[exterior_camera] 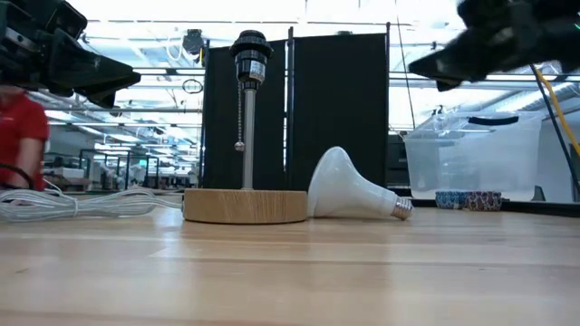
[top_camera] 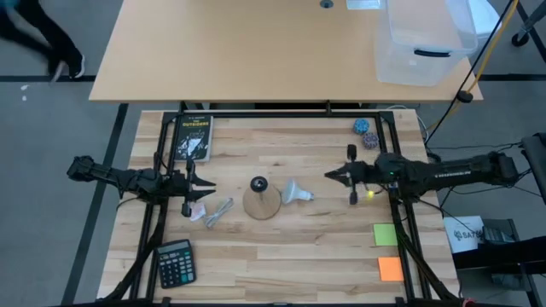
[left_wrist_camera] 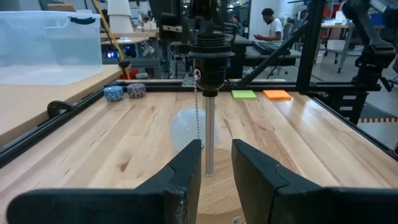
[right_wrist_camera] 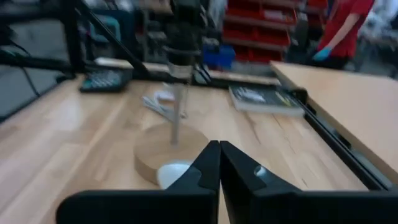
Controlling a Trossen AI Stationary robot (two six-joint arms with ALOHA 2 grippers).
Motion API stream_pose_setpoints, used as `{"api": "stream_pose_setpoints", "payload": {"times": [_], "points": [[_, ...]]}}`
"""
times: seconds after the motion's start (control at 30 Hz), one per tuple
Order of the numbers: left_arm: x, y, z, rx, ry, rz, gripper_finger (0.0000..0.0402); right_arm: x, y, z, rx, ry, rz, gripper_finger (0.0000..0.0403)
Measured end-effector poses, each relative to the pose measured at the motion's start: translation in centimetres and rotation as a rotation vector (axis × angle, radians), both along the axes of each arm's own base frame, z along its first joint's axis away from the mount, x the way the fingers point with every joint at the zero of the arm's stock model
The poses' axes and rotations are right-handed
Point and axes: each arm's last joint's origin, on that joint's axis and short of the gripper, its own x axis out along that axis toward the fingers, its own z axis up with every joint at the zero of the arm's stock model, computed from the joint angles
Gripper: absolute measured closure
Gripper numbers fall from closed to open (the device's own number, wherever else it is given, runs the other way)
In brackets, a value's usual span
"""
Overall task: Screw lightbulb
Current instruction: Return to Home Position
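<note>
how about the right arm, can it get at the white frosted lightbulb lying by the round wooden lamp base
Probably yes: the lightbulb lies on its side between the lamp base and the right gripper, nothing between them. The gripper is shut, so it must open first.

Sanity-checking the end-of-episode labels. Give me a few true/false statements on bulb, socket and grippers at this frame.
1. The lightbulb sits in the lamp socket. False: it lies on its side on the table, next to the lamp's wooden base; the socket is empty.
2. The left gripper is open. True.
3. The right gripper holds the lightbulb. False: it is shut on nothing, up off the table.
4. A calculator lies on the left arm's side of the table. True.
</note>
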Motion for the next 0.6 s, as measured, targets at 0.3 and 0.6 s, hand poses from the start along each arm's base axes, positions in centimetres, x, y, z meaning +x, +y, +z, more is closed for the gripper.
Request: {"api": "stream_pose_setpoints", "payload": {"times": [0.3,0.6], "points": [[0.0,0.0,0.0,0.020,-0.001,0.015,0.0308,-2.9,0.4,-3.7,0.005,-0.143,0.105,0.0403],[0.0,0.1,0.0,0.028,-0.002,0.024,0.0308,-4.0,0.4,-4.5,0.001,-0.152,0.103,0.0403]]}}
